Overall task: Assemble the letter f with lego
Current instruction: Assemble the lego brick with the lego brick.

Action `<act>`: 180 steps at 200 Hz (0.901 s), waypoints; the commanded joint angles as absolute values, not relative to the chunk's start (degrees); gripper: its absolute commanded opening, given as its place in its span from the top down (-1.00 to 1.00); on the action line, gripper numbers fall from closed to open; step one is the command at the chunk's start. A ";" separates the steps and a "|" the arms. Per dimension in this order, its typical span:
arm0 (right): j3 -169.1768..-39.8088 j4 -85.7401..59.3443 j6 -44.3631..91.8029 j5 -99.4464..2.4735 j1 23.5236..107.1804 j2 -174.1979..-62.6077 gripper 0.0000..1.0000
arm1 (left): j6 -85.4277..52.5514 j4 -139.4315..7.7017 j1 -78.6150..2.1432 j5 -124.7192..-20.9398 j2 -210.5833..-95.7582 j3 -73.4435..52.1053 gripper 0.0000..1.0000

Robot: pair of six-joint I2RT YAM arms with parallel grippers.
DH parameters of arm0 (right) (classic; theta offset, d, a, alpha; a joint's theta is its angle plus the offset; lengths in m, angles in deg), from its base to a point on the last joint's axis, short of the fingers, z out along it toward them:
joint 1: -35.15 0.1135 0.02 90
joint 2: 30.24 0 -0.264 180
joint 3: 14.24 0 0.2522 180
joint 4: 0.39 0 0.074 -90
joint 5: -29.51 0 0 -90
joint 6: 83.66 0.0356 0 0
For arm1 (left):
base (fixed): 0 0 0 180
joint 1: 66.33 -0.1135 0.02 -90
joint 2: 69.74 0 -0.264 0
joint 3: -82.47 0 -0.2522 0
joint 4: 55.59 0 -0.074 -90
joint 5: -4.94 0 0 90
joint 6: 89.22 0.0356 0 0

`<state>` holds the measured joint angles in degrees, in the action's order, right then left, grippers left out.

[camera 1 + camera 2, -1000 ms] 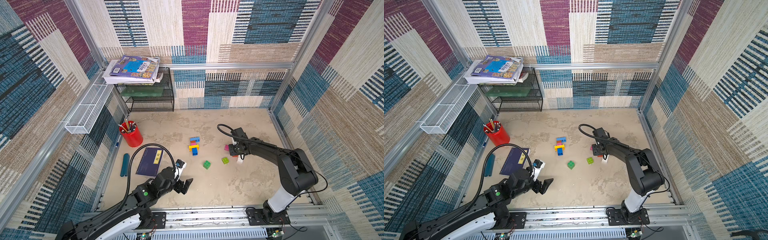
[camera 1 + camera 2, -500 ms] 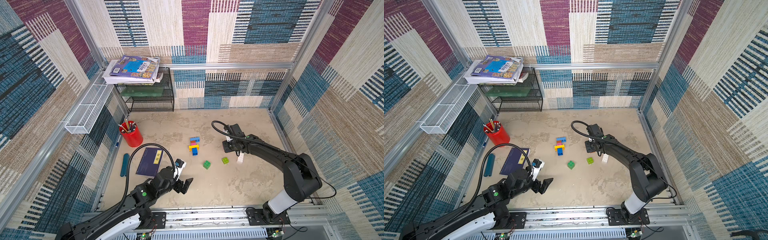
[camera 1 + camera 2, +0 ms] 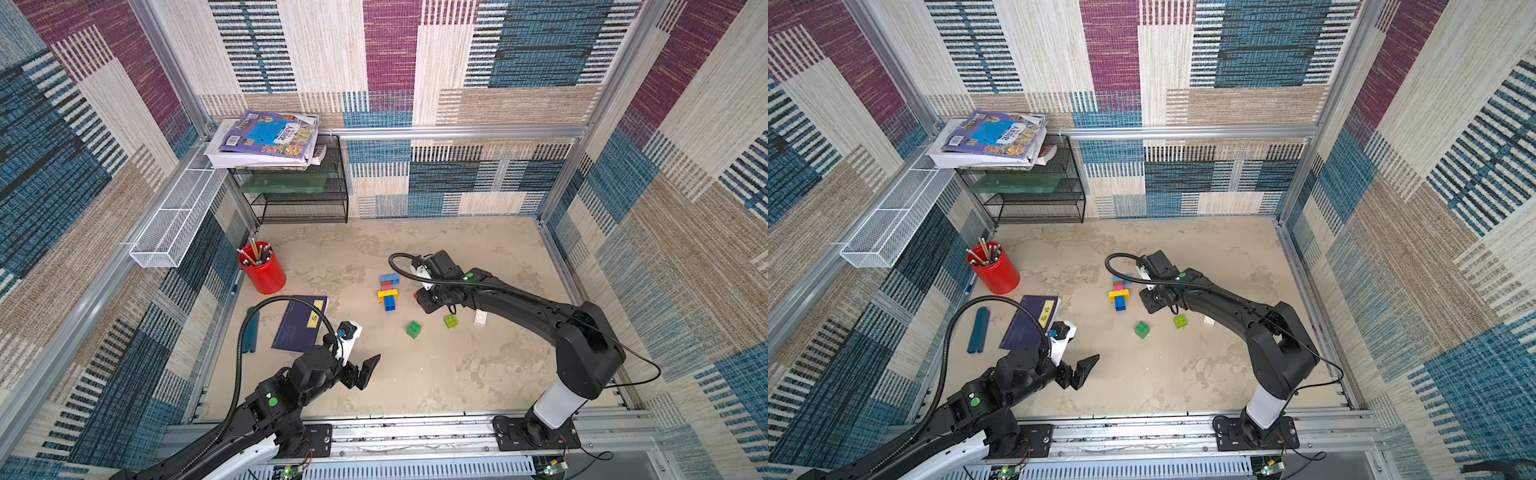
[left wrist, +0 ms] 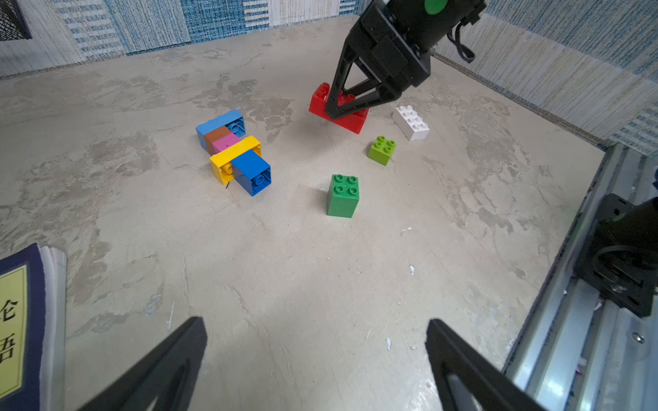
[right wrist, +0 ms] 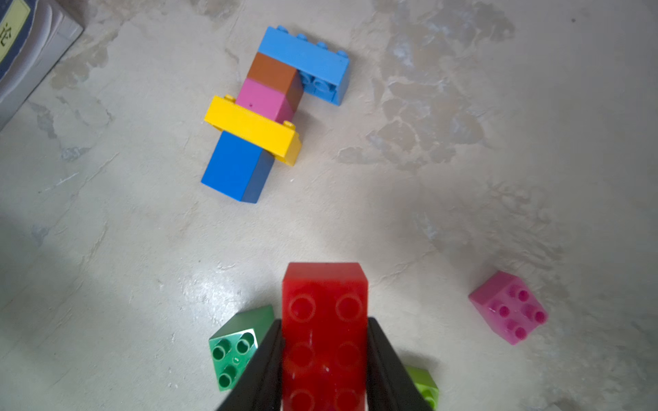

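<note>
Several lego bricks lie joined on the floor [image 3: 388,291] [image 5: 265,110]: light blue, brown, pink, yellow and blue. My right gripper [image 3: 428,301] [image 5: 324,322] is shut on a red oblong brick [image 5: 324,334] [image 4: 338,114] and holds it well above the floor, right of the joined bricks. A green brick [image 3: 413,329], a light green brick [image 3: 450,321] and a white brick [image 3: 480,318] stand loose nearby. A loose pink brick [image 5: 509,307] shows only in the right wrist view. My left gripper [image 3: 365,370] [image 4: 315,323] is open and empty near the front.
A red pencil cup [image 3: 262,270], a dark blue book [image 3: 301,322] and a teal case [image 3: 250,332] lie at the left. A black wire shelf [image 3: 299,195] with books stands in the back left corner. A metal rail [image 3: 415,432] borders the front.
My right gripper has carried the red brick leftward, away from the white brick and toward the joined bricks. The left arm has moved only slightly.
</note>
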<state>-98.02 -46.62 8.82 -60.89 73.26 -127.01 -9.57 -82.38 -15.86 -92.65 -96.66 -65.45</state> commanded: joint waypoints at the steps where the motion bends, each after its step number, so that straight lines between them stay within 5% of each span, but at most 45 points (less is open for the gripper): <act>1: -98.51 -47.00 7.32 -60.05 74.44 -127.75 0.35 | -9.40 -83.22 -15.87 -94.65 -96.03 -65.86 -0.98; 180: -95.94 -46.47 3.21 -62.69 82.08 -128.79 0.45 | -10.30 -81.91 -15.84 -96.42 -97.60 -66.63 -0.98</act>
